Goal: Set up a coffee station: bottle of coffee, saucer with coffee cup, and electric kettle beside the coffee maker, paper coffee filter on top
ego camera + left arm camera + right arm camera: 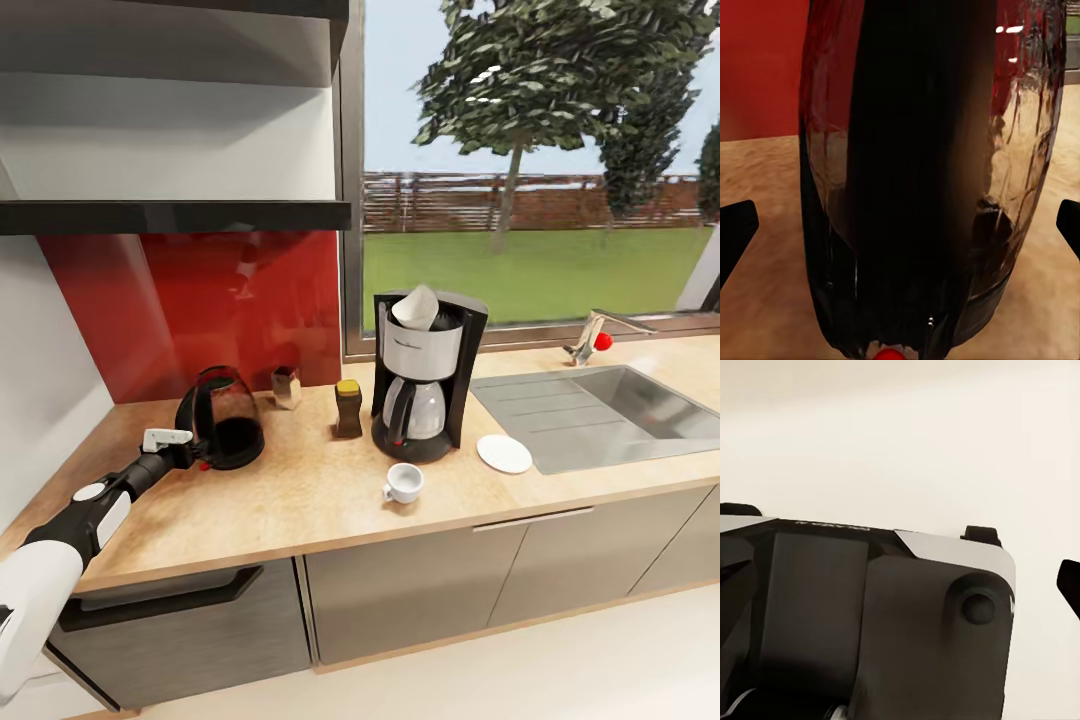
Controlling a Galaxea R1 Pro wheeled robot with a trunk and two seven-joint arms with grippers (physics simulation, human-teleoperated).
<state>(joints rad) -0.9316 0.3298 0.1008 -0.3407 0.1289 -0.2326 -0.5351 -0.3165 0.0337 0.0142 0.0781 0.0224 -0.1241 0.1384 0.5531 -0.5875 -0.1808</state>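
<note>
Black glass electric kettle between left tool fingertips (spread wide, not gripping), on countertop.

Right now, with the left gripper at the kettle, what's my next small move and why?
Probably close the left gripper on the electric kettle: its fingers sit spread on either side of the body, and the kettle stands well away from the coffee maker.

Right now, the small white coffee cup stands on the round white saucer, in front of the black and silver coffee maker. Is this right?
Not quite. The small white coffee cup stands on the bare wooden countertop, apart from the round white saucer, which lies empty beside it. The cup is indeed in front of the black and silver coffee maker. The head view shows this.
</note>
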